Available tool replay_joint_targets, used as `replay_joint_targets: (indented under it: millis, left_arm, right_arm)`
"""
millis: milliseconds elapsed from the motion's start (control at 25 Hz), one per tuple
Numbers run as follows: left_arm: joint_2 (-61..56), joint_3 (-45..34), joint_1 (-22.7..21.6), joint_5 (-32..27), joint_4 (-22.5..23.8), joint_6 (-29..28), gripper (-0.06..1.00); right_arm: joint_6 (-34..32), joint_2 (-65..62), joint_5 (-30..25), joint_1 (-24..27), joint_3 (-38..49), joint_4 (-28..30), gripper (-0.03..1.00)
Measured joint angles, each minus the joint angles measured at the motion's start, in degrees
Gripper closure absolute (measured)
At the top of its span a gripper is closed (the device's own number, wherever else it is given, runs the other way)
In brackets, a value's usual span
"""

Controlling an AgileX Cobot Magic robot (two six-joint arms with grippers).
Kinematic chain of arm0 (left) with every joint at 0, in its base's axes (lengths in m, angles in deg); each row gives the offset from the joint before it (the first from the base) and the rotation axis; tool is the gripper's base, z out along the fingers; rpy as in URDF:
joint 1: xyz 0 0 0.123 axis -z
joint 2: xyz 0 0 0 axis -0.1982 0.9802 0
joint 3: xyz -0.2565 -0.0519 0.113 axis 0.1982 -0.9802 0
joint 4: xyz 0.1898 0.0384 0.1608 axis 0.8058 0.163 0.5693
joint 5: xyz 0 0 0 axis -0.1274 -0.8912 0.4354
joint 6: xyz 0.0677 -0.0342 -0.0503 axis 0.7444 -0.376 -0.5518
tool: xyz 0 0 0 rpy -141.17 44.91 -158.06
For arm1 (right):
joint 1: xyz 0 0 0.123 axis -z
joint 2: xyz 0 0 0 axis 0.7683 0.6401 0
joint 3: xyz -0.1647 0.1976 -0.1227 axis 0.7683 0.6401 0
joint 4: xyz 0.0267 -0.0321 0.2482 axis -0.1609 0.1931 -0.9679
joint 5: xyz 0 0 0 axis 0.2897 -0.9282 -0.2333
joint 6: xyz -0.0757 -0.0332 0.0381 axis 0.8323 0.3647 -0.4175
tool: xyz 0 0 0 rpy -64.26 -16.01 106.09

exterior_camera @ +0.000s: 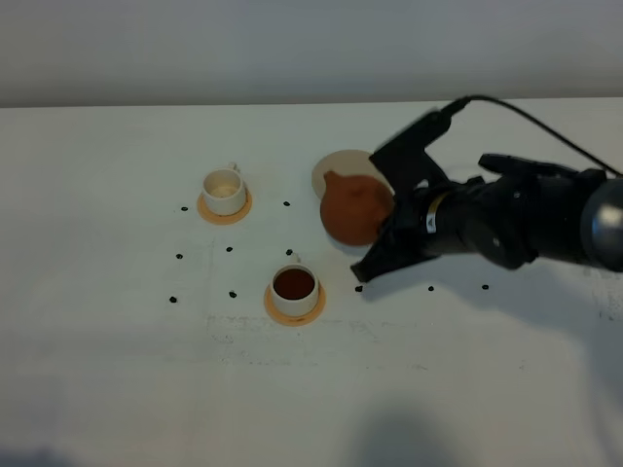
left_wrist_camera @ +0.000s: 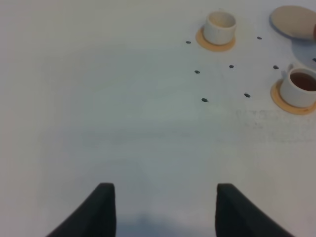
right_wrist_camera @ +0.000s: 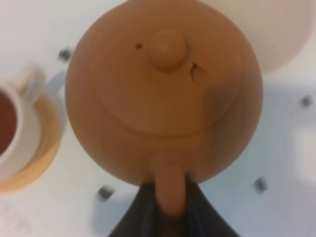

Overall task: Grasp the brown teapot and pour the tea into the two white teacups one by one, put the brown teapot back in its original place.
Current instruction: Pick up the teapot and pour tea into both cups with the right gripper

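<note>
Room lies wide on the table [exterior_camera: 97, 370] toward its left and near sides. The left gripper [left_wrist_camera: 165, 212] hangs over bare surface there, jaws apart and empty. One teapot [exterior_camera: 355, 206] overlaps the near edge of one round coaster [exterior_camera: 341, 163], its handle clamped in the right gripper [right_wrist_camera: 170, 217]. Two cups stand apart from it, each on a saucer [exterior_camera: 225, 211]. The nearer cup [exterior_camera: 294, 285] holds dark tea, while the farther cup [exterior_camera: 223, 190] looks pale inside. Small black dots [exterior_camera: 184, 208] are scattered around them.

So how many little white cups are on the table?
2. The back cup sits on the left, pale inside; the front cup, nearer the middle, holds dark tea. None seem hidden.
</note>
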Motion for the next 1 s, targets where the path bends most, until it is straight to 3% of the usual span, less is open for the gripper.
replay_joint_targets:
  millis: [400,600,1000]
  left_arm:
    - [0.0,0.0,0.0,0.0,0.0,0.0,0.47]
    - [0.0,0.0,0.0,0.0,0.0,0.0,0.47]
    - [0.0,0.0,0.0,0.0,0.0,0.0,0.47]
  right_arm:
    - [-0.06,1.36,-5.0,0.92,-12.24,10.38,0.88]
    - [0.0,4.47,-5.59,0.85,-16.88,12.92,0.88]
    - [0.0,9.76,-5.65,-3.07,-21.6,20.75,0.88]
